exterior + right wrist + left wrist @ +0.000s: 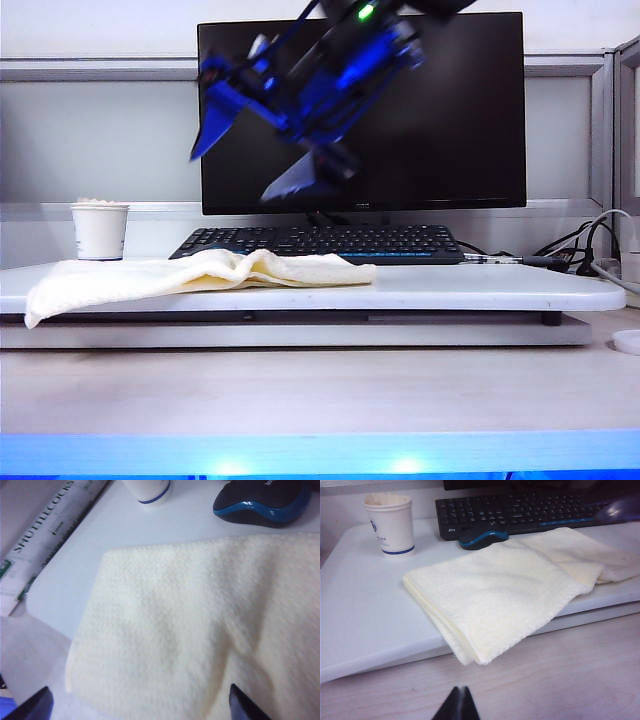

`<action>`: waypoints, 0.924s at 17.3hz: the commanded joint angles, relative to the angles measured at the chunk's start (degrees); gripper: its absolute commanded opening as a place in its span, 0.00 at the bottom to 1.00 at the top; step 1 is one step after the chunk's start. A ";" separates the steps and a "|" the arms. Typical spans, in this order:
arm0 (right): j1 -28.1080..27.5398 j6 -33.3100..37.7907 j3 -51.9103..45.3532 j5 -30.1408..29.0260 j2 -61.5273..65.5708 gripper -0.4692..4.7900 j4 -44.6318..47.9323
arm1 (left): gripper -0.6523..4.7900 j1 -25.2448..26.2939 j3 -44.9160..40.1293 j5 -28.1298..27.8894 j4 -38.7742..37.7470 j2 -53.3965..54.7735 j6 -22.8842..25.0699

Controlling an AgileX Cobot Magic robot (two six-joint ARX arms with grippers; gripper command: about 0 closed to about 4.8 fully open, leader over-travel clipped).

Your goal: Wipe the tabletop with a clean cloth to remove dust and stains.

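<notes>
Nearest us, the left hand [459, 705] sits low over the wood-grain desk [560, 680], fingers pressed together, holding nothing. Beyond it the cloth [200, 275] lies rumpled across the white counter [480, 290], toward 9 o'clock, one corner drooping off the near edge. The right hand [140, 702] hangs above it, fingers spread wide and empty; in the exterior view it is a blurred blue shape in front of the monitor [450, 110]. We judge the step as reaching for the cloth: come straight down mid-fold, pinch several layers, then sweep flat, steering clear of mouse [483, 538], cup [100, 230] and keyboard [320, 243] at 12 o'clock.
</notes>
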 commanded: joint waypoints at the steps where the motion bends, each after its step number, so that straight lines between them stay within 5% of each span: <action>1: 0.35 -0.07 6.62 -0.22 6.67 1.00 -2.49 | 0.11 0.07 -0.04 0.28 -1.14 0.02 -0.33; 2: 0.26 -0.07 14.38 1.60 14.14 1.00 -10.29 | 0.11 0.07 -0.04 0.31 -1.14 0.02 -0.33; 4: 0.24 0.02 15.82 2.62 16.09 1.00 -11.91 | 0.11 0.07 -0.04 0.28 -1.14 0.02 -0.33; 6: 0.24 0.48 15.89 1.86 16.68 0.07 -14.40 | 0.11 0.07 -0.04 0.28 -1.14 0.02 -0.33; 11: 0.07 0.63 15.87 6.01 17.03 0.07 -21.99 | 0.11 0.07 -0.04 0.22 -1.14 0.02 -0.31; 12: -4.33 0.66 15.82 4.39 18.80 0.07 -34.69 | 0.11 0.09 -0.04 -2.29 -1.16 0.02 -0.33; 16: -10.27 0.48 15.82 3.61 18.40 0.07 -39.10 | 0.11 0.09 -0.04 -2.29 -1.16 0.02 -0.33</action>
